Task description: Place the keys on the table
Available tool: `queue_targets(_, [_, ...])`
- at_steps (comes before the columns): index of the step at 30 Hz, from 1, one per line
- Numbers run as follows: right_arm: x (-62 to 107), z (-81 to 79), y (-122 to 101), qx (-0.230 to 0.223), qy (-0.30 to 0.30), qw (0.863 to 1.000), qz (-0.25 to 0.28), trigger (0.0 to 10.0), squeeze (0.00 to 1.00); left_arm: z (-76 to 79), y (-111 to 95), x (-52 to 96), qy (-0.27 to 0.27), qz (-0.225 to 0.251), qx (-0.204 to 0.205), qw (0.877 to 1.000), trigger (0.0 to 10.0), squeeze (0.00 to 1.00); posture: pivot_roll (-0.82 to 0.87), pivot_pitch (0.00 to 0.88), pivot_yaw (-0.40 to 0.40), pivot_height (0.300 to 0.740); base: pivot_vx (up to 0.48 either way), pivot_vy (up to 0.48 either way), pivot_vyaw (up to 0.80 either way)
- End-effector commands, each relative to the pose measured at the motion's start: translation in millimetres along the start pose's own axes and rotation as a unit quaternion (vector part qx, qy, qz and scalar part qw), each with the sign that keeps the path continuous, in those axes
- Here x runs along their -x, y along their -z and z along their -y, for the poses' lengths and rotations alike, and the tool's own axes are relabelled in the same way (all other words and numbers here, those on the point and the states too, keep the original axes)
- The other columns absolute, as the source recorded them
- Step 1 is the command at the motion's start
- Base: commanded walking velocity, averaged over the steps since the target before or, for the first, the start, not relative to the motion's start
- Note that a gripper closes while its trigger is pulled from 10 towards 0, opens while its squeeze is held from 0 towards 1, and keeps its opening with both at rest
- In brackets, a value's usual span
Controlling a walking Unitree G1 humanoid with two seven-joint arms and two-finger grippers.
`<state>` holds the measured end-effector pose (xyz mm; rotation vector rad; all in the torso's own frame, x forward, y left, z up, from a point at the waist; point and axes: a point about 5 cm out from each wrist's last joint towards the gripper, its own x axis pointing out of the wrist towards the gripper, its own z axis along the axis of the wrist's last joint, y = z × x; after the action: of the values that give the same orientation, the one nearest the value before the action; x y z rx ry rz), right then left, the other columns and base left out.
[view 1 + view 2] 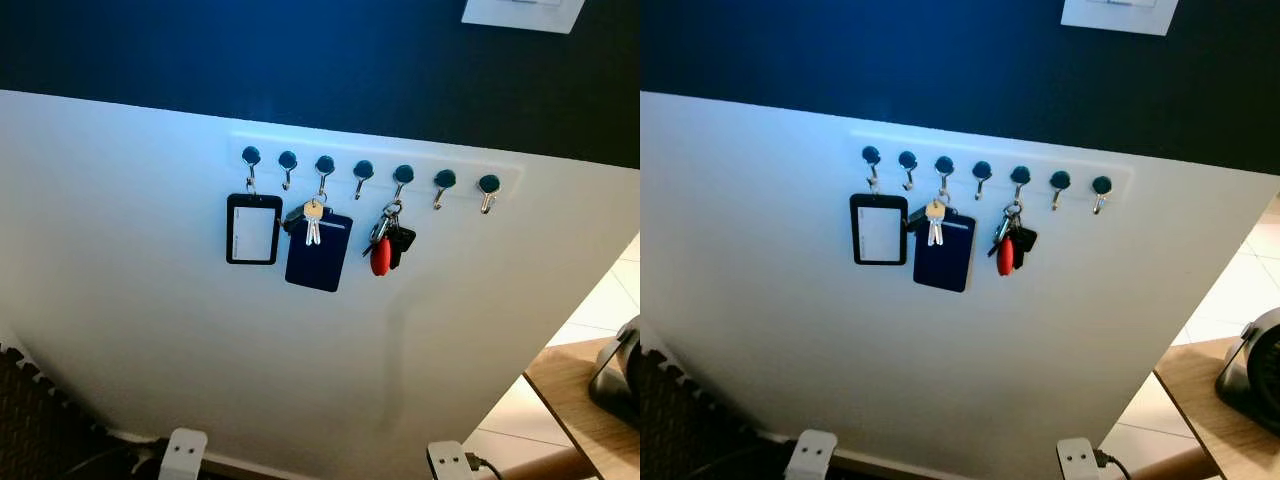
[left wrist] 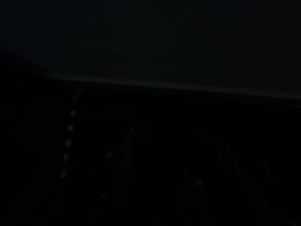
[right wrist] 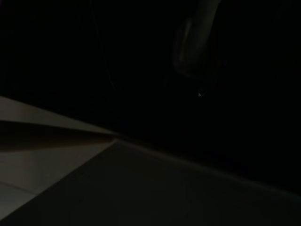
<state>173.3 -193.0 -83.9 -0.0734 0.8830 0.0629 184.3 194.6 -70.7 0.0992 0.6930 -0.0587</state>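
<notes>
Keys [image 1: 388, 240]: metal ring, red fob, black fob, hanging on fifth hook [image 1: 402, 178]. I cannot tell my grippers' finger state.

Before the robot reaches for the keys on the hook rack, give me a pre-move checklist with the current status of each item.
1. Keys located: ok. The key bunch with the red fob hangs on the fifth hook from the left of the hook rack.
2. Other items kept apart: ok. The silver key with the blue card holder and the black badge holder hang on other hooks, clear of the bunch.
3. Table in reach: ok. A wooden table edge lies at lower right.
4. Table drop spot free: cannot tell. A dark object sits on it.
5. Hands open: cannot tell. Both wrist views are too dark.
</notes>
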Motion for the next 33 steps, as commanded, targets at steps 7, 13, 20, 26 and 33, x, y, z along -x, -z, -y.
queue_targets(7, [1.6,-1.6,8.7,0.016,0.026,0.999,-0.017,10.0,0.00,5.6,-3.4,-0.4,0.009,0.014,-0.053,0.998,10.0,0.00,0.05,0.052,-0.057,0.740,0.000,0.000,0.00])
queue_targets(13, [0.0,-0.8,4.3,-0.038,0.034,0.999,-0.011,0.0,0.00,3.0,-11.3,-1.9,-0.004,0.037,-0.025,0.999,0.0,0.00,0.05,0.055,-0.051,0.740,0.000,0.000,0.00])
queue_targets(20, [-0.5,3.0,-0.2,-0.070,-0.003,0.998,-0.004,0.0,0.00,15.2,-13.6,-2.9,0.057,0.043,0.037,0.997,0.0,0.00,0.05,0.048,-0.053,0.740,0.000,0.000,0.00])
queue_targets(26, [-0.2,2.3,1.6,-0.047,-0.006,0.999,-0.011,0.0,0.00,10.0,-6.4,-0.9,0.010,0.026,-0.012,1.000,8.1,0.00,0.05,0.046,-0.046,0.740,0.000,0.000,0.00])
queue_targets(33, [1.4,8.2,6.8,0.026,0.047,0.998,-0.028,10.0,0.00,12.8,-6.4,-2.0,0.037,0.019,0.030,0.999,0.9,0.00,0.05,0.041,-0.048,0.740,0.000,0.000,0.00])
